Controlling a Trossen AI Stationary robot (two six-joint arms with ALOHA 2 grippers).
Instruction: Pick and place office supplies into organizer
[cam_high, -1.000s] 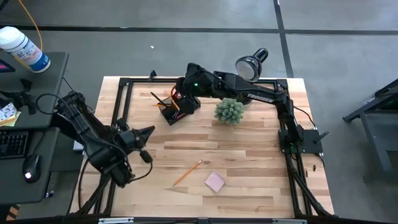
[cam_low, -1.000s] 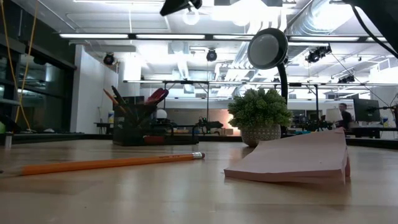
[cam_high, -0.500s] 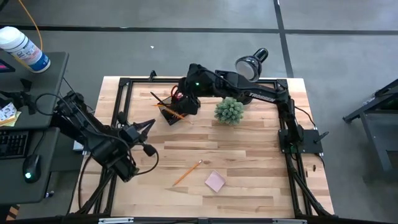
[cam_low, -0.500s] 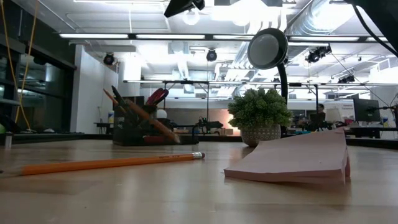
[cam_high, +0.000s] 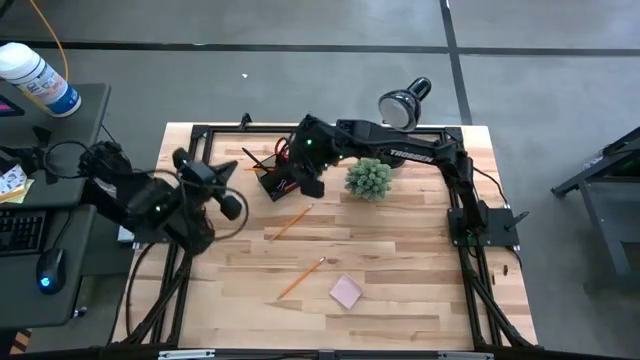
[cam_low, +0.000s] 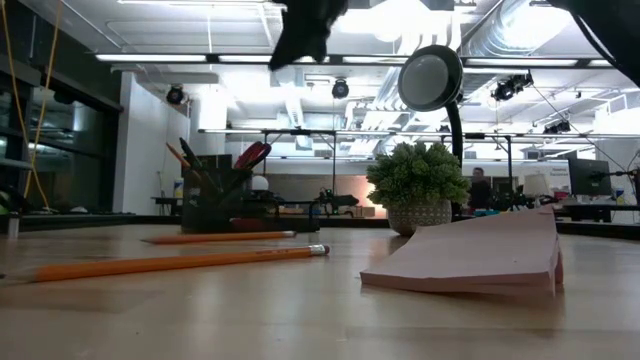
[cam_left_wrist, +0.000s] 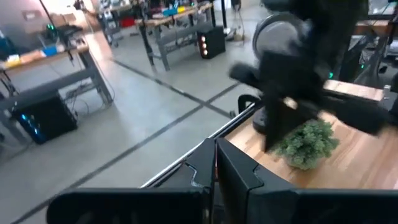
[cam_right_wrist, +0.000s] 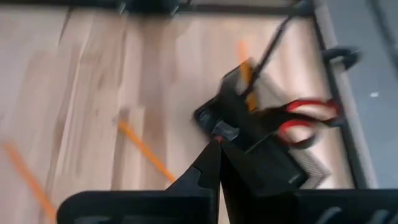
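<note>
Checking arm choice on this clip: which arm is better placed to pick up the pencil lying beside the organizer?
Right, most likely. The right gripper hangs just beside the organizer, with the loose pencil well below it. The left gripper sits at the table's left edge, farther away.

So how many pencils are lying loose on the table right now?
2. One pencil lies just in front of the organizer; the other pencil lies beside the pink pad. More may stand inside the organizer.

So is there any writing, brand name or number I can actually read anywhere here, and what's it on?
One is readable.
Right arm: pale lettering, "TROSSEN".
Bottle beside the table: blue label, too small to read.
Nearer pencil: dark print, too blurred to read.
</note>
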